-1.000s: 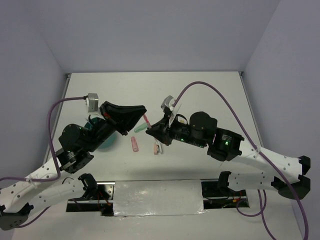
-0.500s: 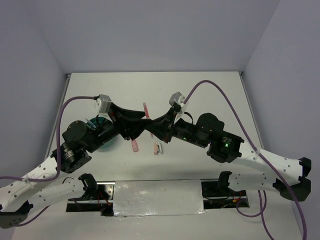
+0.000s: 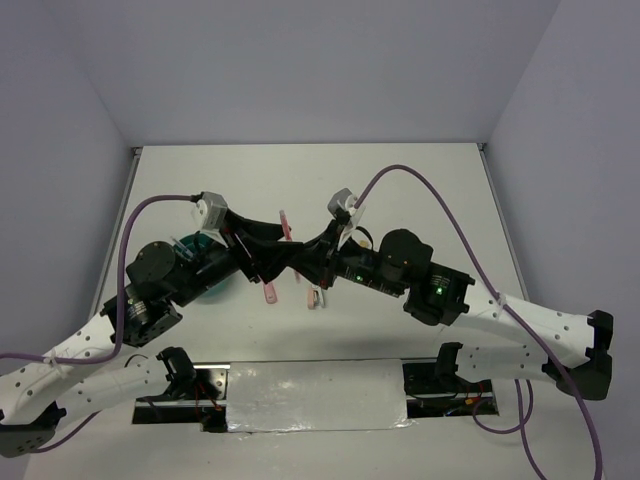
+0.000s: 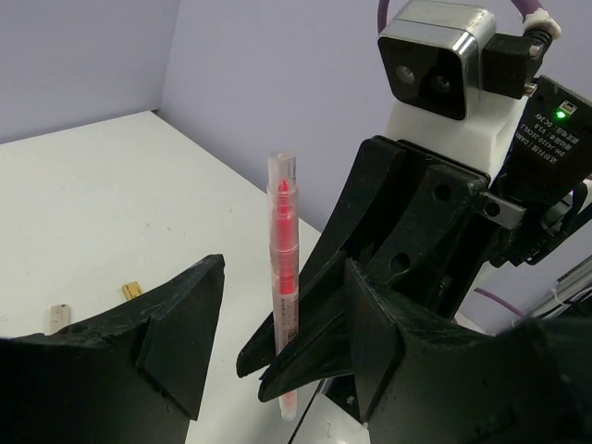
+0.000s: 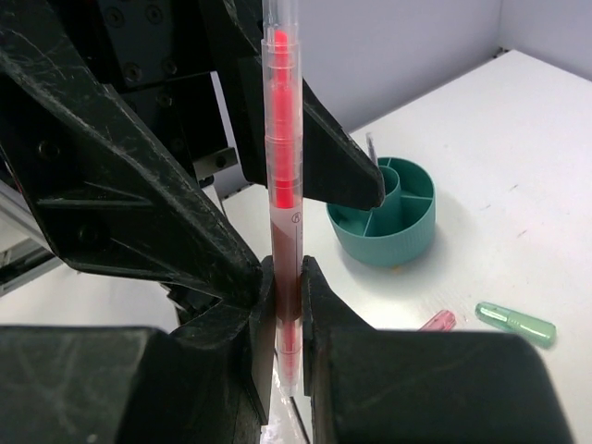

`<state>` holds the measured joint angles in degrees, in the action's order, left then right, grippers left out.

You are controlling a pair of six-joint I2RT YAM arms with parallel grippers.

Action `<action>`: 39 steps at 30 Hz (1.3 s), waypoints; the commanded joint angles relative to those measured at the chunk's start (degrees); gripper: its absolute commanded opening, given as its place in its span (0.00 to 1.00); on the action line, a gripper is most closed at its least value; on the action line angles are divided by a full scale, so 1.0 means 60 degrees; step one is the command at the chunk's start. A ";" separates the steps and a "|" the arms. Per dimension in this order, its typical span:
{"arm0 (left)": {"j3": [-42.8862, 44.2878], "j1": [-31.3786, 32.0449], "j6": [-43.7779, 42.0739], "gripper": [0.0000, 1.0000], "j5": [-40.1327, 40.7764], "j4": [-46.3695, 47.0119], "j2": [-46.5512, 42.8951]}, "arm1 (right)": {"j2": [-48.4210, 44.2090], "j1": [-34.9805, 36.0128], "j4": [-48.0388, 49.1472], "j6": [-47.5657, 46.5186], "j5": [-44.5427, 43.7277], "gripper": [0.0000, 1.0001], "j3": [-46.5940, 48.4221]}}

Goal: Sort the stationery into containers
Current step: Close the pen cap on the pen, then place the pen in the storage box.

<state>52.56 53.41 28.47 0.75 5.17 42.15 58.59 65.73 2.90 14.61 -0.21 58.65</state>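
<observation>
The right gripper (image 5: 285,296) is pinching the pink pen (image 5: 282,166) low on its barrel, holding it upright above the table. The left gripper (image 4: 282,277) is straddling it, jaws wide. Recommended: centre the left jaws on the barrel above the right fingers, clamp firmly, and only then release right. The organizer (image 5: 370,242) is standing nearby.

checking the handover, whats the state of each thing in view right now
thin pink pen, upright, off the table, clamped near its lower end
right gripper, shut on the thin pink pen
left gripper, open, jaws apart, pen between them
teal organizer, upright on the table, thin dark pen standing in one compartment
mint-green tube, lying on the table
pink stick, lying on the table, partly hidden
</observation>
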 commanded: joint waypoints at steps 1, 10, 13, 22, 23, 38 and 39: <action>0.0425 0.0034 -0.0306 0.66 -0.0170 0.0164 -0.0067 | -0.0111 -0.0014 0.0645 0.0172 0.0165 0.00 -0.0049; 0.0425 0.0020 -0.0423 0.59 0.0372 0.0076 -0.0169 | -0.0126 -0.0013 0.0484 -0.0033 0.0605 0.00 -0.0312; 0.0498 0.0020 -0.0496 0.59 0.0445 -0.0041 -0.0214 | -0.0184 -0.0013 0.0353 -0.0281 0.0562 0.00 -0.0459; 0.0528 0.0020 -0.0438 0.48 0.0124 -0.0129 -0.0067 | -0.0404 -0.0013 -0.0057 -0.0735 0.0123 0.00 -0.0489; 0.0528 0.0020 -0.0424 0.47 0.0094 -0.0144 -0.0024 | -0.0404 -0.0013 -0.0087 -0.0780 0.0064 0.00 -0.0474; 0.0923 0.0020 -0.0685 0.00 0.0748 -0.0831 0.0269 | -0.0110 -0.0013 -0.0600 -0.1805 0.0503 0.48 -0.0165; 0.1054 0.0005 -0.0760 0.00 0.1188 -0.1296 0.0328 | -0.0198 -0.0013 -0.0585 -0.1849 0.0503 0.70 -0.0282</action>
<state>55.13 53.41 26.57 2.44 -0.78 43.83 58.28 65.67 -0.27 6.46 1.13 56.31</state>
